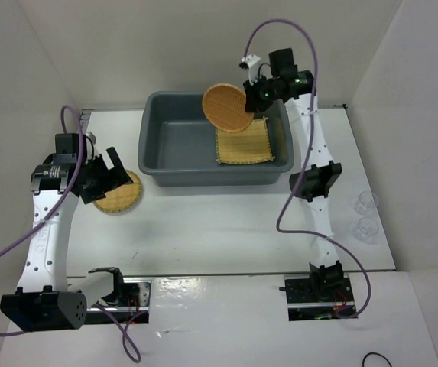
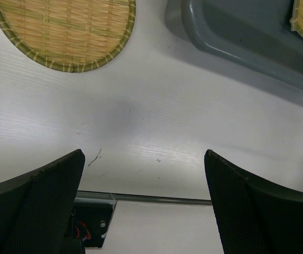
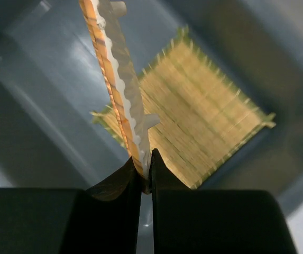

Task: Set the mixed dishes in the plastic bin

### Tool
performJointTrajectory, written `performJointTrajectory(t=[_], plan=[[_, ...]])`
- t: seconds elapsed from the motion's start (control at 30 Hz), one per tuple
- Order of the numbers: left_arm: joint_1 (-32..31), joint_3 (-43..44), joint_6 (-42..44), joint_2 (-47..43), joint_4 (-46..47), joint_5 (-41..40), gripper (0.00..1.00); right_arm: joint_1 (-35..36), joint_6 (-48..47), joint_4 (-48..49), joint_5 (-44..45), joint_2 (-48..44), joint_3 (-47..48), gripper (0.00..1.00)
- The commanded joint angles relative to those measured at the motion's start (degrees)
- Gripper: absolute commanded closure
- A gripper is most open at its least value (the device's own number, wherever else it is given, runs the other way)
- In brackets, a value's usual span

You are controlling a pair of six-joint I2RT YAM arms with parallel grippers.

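Note:
The dark grey plastic bin (image 1: pixel 157 145) stands at the back middle of the table, with the square yellow straw mat (image 1: pixel 243 143) lying in its right half. My right gripper (image 1: pixel 251 93) is shut on the edge of a round tan-orange woven disc (image 1: pixel 227 107) and holds it on edge above the bin; the right wrist view shows the disc (image 3: pixel 114 79) edge-on over the mat (image 3: pixel 204 121). The second woven disc (image 1: pixel 123 195) lies on the table left of the bin. My left gripper (image 1: pixel 104 177) is open and empty beside it; the disc (image 2: pixel 61 29) shows beyond its fingers. Two clear glass cups (image 1: pixel 367 202) stand at the right.
The second glass cup (image 1: pixel 366 227) stands just in front of the first near the table's right edge. The bin's near-left corner (image 2: pixel 204 32) shows in the left wrist view. White walls enclose the table on three sides.

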Motion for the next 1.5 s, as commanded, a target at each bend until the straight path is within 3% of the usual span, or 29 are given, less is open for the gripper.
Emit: performJointTrajectory(t=[0.0,0.37,0.53,0.73,0.93,1.13,1.33,1.47], plan=[[0.57,1.46,1.31,-2.22,-1.87,-0.9,0.0,-1.62,0.86,2.29,2.24,5.19,4.8,1.0],[1.62,0.93,1.31,-3.55,-3.54,-2.57,0.0,-1.62,-2.22,-0.53,-0.31,17.24,7.18,1.0],[1.62,1.45,1.31,-3.01,-3.54,-2.57,0.0,-2.68,-1.44,-0.53,4.25,21.37,8.32,1.0],[1.62,1.98,1.31,-2.49,-3.54,-3.1,0.0,-4.96,-0.29,1.32,10.67,23.92,8.32,0.87],[1.62,1.98,-0.01,-3.54,-3.54,-3.1,0.0,-5.49,0.94,1.93,19.72,27.17,8.32,0.86],[1.62,2.51,-0.53,-4.68,-2.93,-3.1,0.0,-5.49,0.94,-0.18,24.73,29.2,8.32,0.76],[1.62,1.29,-2.2,-7.14,-0.3,-2.57,0.0,-5.49,2.95,-0.18,30.44,30.86,8.32,0.57],[1.62,0.75,-2.73,-8.38,0.85,-2.05,0.0,-5.49,3.48,-0.79,32.65,31.4,8.32,0.57]])
